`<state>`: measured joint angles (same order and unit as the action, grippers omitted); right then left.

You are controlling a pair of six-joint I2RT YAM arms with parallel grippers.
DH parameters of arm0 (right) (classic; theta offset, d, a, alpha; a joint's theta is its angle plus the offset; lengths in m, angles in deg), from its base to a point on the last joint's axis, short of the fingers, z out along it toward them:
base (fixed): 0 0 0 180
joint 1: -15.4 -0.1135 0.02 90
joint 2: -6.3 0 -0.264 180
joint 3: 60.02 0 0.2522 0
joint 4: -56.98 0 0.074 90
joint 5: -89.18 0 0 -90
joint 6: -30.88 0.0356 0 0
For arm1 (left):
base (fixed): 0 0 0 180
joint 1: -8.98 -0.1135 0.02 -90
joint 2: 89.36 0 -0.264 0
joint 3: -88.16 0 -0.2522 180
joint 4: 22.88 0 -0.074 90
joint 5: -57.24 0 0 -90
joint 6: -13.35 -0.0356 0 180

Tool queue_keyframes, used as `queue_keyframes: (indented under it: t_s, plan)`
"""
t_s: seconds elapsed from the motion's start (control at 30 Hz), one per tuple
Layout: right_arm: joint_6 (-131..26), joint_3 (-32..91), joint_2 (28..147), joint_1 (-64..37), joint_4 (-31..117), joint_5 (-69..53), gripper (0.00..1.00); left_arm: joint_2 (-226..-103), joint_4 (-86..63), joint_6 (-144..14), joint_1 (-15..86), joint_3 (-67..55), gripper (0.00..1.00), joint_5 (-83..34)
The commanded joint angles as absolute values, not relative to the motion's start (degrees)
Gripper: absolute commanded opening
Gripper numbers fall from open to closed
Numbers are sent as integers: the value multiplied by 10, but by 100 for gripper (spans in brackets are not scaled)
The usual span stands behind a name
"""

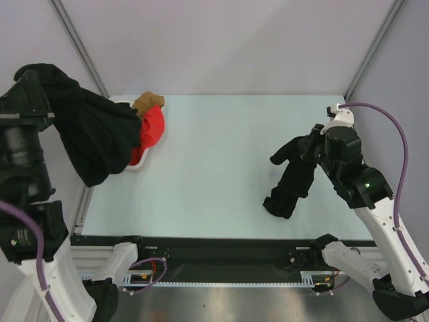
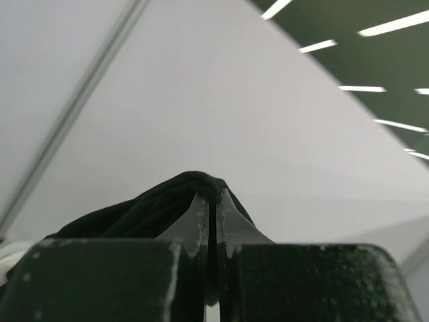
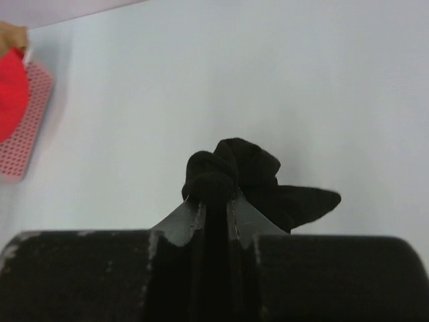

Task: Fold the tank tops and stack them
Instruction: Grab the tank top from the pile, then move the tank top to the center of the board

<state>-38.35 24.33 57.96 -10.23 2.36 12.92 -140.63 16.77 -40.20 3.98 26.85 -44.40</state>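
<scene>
Pale green tabletop (image 1: 221, 168) between plain grey walls (image 1: 221, 47), diagonal metal struts (image 1: 77, 43), ceiling strip lights (image 2: 395, 23) overhead.

In the basket (image 1: 137, 167) at the table's (image 1: 214, 154) far left corner lies a tank top (image 1: 153, 127) with a cloth (image 1: 149, 102) behind it, the large tank top (image 1: 94, 134) hangs from the left hand (image 2: 211, 196) to their left, and another garment (image 1: 291, 181) hangs from the right hand (image 3: 214, 194) over the table's right side.

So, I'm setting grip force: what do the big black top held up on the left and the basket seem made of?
Black top: soft matte knit cloth, seemingly; it hangs limp in folds. Basket: probably rigid white plastic; its wall is a grid of small holes, with the red top showing through.
</scene>
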Motion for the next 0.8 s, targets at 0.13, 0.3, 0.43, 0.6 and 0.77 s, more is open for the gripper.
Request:
queue_keyframes:
  t_s: [0.13, 0.3, 0.43, 0.6, 0.77]
  plan:
    - [-393, 309, 531, -96, -14, 340, 0, -1387, 94, -338, 42, 394, 0, -306]
    - [-390, 307, 543, -95, -20, 371, 0, -1400, 104, -320, 42, 482, 0, -277]
    - [-378, 300, 576, -94, -6, 355, 0, -1392, 121, -333, 42, 524, 0, -296]
    - [-348, 319, 668, -105, 129, 175, 0, -1346, 148, -357, 42, 532, 0, -326]
    - [-367, 583, 891, -244, 224, 67, 0, -1308, 149, -343, 42, 486, 0, -342]
